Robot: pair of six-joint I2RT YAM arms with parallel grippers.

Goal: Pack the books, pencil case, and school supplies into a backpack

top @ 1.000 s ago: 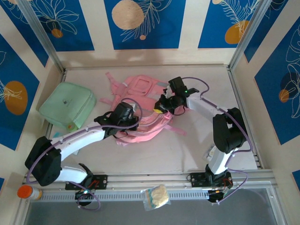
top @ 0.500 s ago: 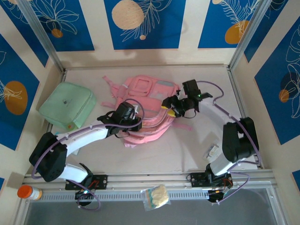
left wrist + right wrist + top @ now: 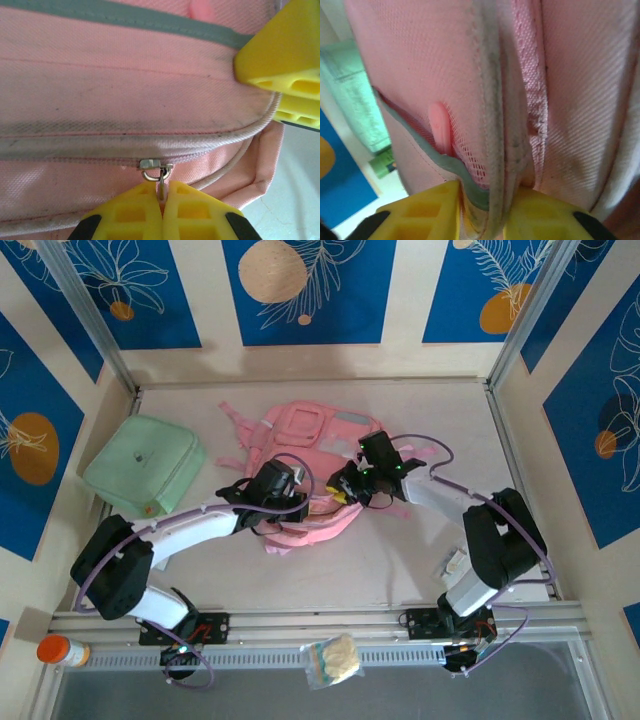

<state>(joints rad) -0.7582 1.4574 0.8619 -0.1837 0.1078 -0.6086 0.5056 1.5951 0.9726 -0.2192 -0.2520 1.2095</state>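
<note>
Backpack of woven pink canvas lies slumped mid-table, and your right gripper is pinched on its corded seam. Your left gripper clenches the small metal zipper pull. Bare table opens at the bag's 6 o'clock. A soft mint-green pouch sits at its 9 o'clock.

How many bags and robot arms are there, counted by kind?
pink backpack: 1
mint-green pouch: 1
robot arms: 2 (left arm, right arm)
Total: 4
</note>
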